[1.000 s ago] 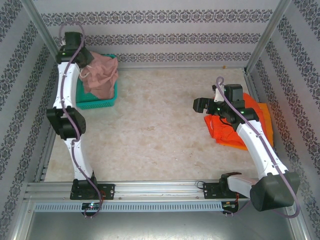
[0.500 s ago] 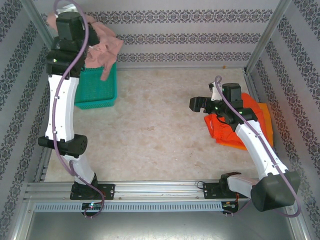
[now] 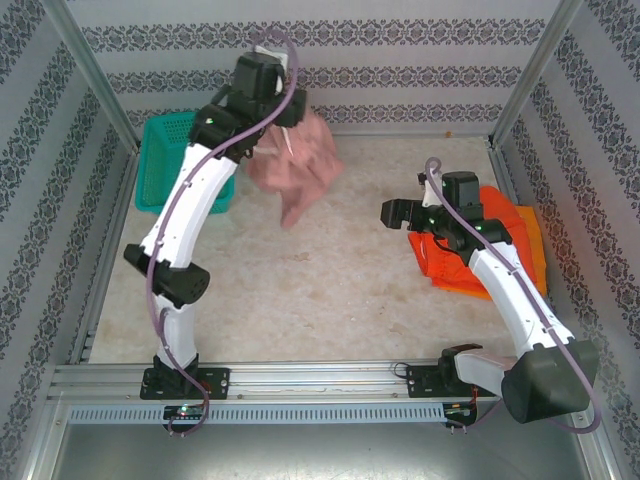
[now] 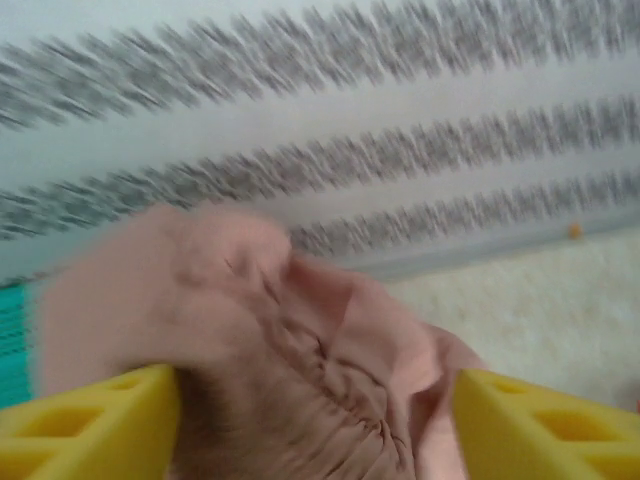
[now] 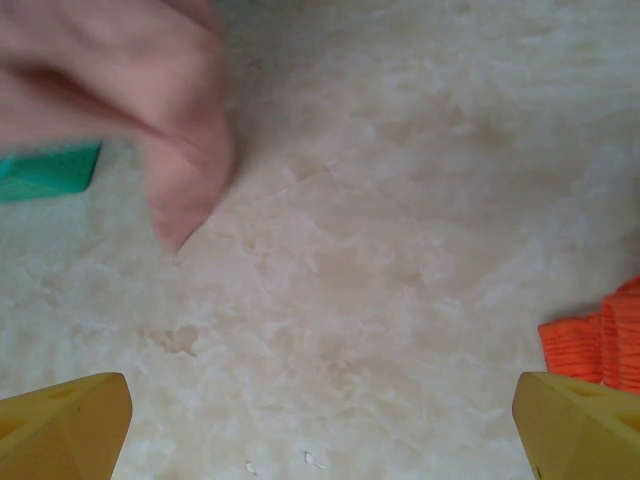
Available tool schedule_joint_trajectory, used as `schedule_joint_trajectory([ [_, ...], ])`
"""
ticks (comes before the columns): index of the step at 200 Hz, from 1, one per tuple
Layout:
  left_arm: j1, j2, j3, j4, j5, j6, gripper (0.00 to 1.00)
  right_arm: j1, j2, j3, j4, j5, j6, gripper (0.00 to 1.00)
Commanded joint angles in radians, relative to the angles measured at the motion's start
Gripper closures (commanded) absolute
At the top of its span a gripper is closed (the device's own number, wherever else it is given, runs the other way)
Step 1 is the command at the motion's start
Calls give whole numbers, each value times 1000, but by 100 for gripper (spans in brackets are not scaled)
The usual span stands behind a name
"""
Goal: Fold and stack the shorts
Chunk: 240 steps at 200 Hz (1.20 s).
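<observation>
Pink shorts [image 3: 300, 170]: dangling far-centre, between the spread, unclenched fingers of the left claw [image 4: 315, 400]. Right claw [image 3: 398, 211]: open, empty, well right of them.

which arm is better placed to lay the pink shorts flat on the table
left: the pink shorts hang at the left gripper above the table; the right gripper stands open, apart, beside the red-orange shorts

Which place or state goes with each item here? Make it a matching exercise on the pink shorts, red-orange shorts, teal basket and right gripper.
1. pink shorts
2. red-orange shorts
3. teal basket
4. right gripper

A. far-left corner of the table
B. jaws open above bare table
C. between the spread jaws of the left gripper
D. heaped on the table's right side

Pairs: 1-C, 2-D, 3-A, 4-B
</observation>
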Motion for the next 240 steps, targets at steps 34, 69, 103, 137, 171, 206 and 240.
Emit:
schedule_joint_trajectory([
  [34,-1,-90,-237,-73,193,-48,14,2,-21,-23,20,-13,-3,2],
  [69,24,-332,-755,216,197,-141,7,85,57,15,23,76,-15,2],
  [103,103,-503,-1147,470,295,-311,7,223,224,149,28,226,-63,2],
  [137,152,-631,-1360,597,325,-388,7,336,495,394,4,365,-82,3],
  [171,194,-736,-1467,612,309,-404,6,380,761,616,-27,394,-53,3],
  [206,221,-787,-1527,605,314,-413,5,418,981,786,-77,406,-39,6],
  [240,234,-800,-1562,624,322,-432,5,443,1112,873,-148,442,-34,19],
])
